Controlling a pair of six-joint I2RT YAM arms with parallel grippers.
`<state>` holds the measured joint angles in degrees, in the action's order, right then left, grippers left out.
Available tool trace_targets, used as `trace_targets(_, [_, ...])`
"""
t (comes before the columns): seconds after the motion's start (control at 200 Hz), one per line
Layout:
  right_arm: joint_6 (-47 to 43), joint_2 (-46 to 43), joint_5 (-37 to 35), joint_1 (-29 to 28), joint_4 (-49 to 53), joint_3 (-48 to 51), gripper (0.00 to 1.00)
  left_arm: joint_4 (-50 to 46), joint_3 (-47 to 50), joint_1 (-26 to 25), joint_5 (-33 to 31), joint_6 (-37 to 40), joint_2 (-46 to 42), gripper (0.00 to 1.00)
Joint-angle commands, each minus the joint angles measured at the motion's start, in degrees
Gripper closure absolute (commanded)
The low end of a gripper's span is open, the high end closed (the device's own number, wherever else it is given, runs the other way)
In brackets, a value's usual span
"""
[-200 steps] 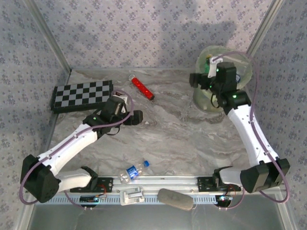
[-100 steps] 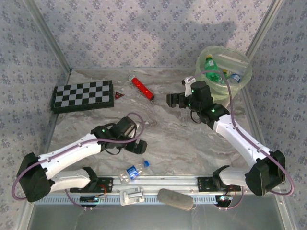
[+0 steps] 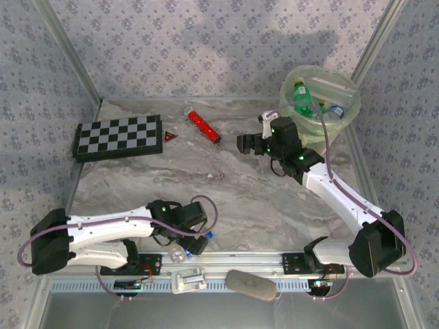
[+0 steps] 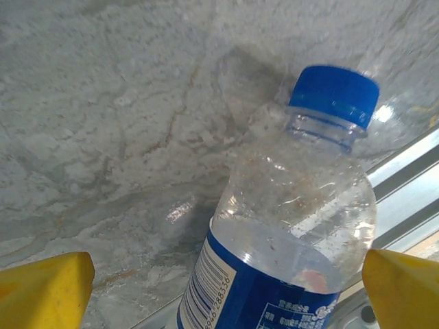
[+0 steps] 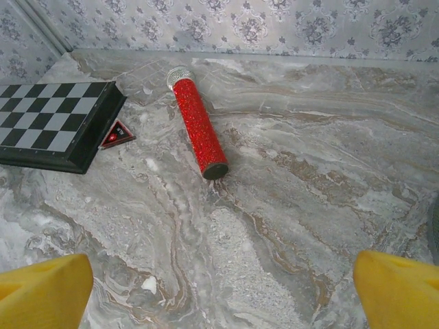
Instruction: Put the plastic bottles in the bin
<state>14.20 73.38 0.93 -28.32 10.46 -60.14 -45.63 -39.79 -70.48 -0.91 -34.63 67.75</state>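
Bottle (image 4: pixel 288 226) with blue cap lies on the desk's (image 3: pixel 240 195) near edge, squarely between the left gripper's (image 3: pixel 195 241) wide-apart fingers (image 4: pixel 41 288); farther back the right gripper (image 3: pixel 248 144) hovers spread and empty over the desk, near the bin (image 3: pixel 345 115) in the far-right corner, bottles (image 3: pixel 300 90) already inside.

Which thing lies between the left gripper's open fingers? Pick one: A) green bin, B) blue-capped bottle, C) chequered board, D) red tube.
B: the left wrist view shows the blue-capped bottle between the yellow fingers of the open left gripper.
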Motion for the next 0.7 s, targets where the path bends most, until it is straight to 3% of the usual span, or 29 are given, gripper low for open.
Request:
trace_targets(0.0, [-0.7, 0.6, -0.9, 0.2, -0.7, 0.7, 0.01, -1.4, 1.0, -1.3, -2.3, -1.7, 2.5, 0.00])
trace_targets(0.235, [-0.7, 0.5, -0.9, 0.5, -0.5, 1.1, 0.01, -0.2, 1.1, -1.4, -5.1, -1.0, 5.0, 0.04])
trace_targets(0.395, [-0.6, 0.5, -0.9, 0.4, -0.6, 1.2, 0.01, 1.5, 1.7, -1.4, -7.9, -0.6, 6.5, 0.25])
trace_targets(0.695, [-0.2, 0.6, -1.0, 0.4, -0.4, 1.3, 0.01, 1.2, 0.1, -1.2, -8.1, -0.7, 11.6, 0.48])
